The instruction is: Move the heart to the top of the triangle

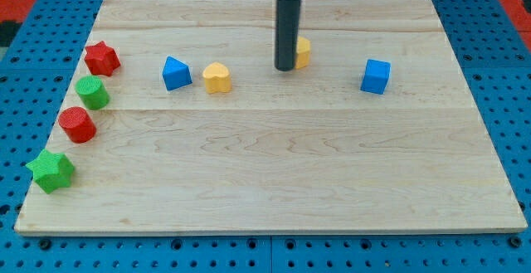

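My tip (284, 68) is bare, a rod with nothing to grasp, touching a yellow block (304, 51) on its right; the yellow heart (217, 78) sits well left of it, just beside the blue triangle (176, 73); light, hard, probably slippery, best pushed squarely from below.

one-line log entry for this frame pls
task: heart to top of triangle | my tip: right of yellow heart, no contact | blue triangle: left beside heart | status: not done
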Motion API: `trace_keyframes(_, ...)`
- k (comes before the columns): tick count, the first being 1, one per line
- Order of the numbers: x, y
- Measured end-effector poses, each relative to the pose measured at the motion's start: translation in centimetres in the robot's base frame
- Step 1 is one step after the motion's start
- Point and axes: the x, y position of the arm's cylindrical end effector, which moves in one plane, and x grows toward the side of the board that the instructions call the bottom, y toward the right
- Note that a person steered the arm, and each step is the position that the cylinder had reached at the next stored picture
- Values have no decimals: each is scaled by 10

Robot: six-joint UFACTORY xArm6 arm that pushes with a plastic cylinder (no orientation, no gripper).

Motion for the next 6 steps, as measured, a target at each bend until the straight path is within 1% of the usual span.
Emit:
trace_keyframes(1, 30, -14)
trace_keyframes(2, 57, -49)
trace_keyframes(3, 51, -63)
trace_keyframes(4, 2, -92)
trace_keyframes(5, -18, -130)
trace_keyframes(6, 11, -106)
